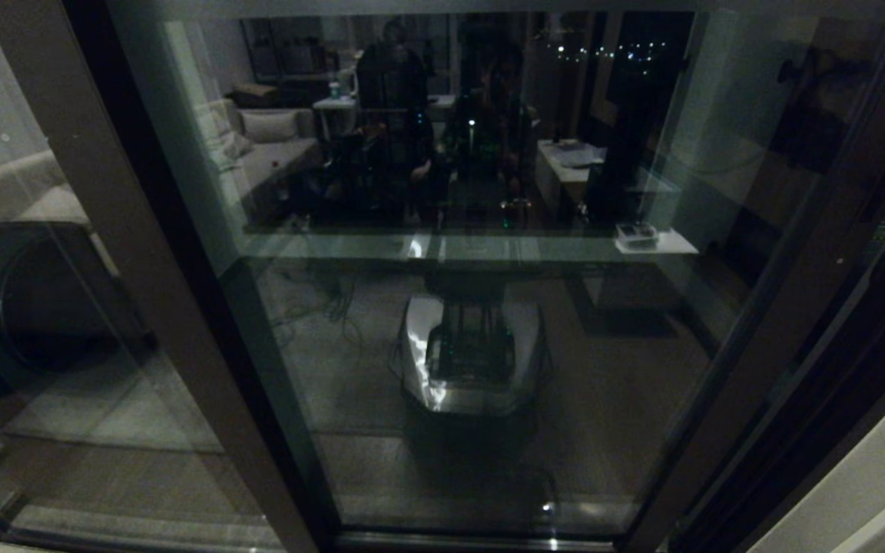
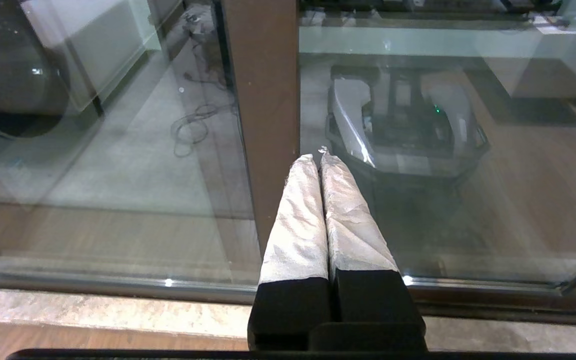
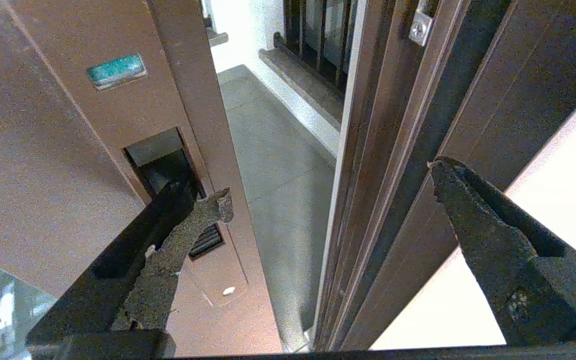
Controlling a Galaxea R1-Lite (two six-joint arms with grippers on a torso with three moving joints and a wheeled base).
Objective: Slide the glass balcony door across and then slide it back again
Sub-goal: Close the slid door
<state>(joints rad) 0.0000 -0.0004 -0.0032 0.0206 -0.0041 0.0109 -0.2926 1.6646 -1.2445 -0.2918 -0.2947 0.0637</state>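
My right end effector (image 3: 328, 195) is spread wide and holds nothing. One finger (image 3: 188, 225) lies against the recessed black slot handle (image 3: 165, 170) in the stile of the glass balcony door (image 3: 68, 150); the other finger hangs out by the fixed outer frame (image 3: 393, 150). The door stands a little way off that frame, with a narrow gap between them showing the balcony floor (image 3: 278, 165) and the black railing (image 3: 318, 35).

I judge this door heavy and stiff, running on a bottom track, so it will want a steady sideways push, not a pinch. The glass is slippery and breakable, and the flat metal stile gives nothing to close on; the slot is the one place to hook a fingertip, pressing against its inner edge.

My left end effector (image 2: 316, 157) is parked low near the door's bottom rail, its padded fingers pressed together on nothing.
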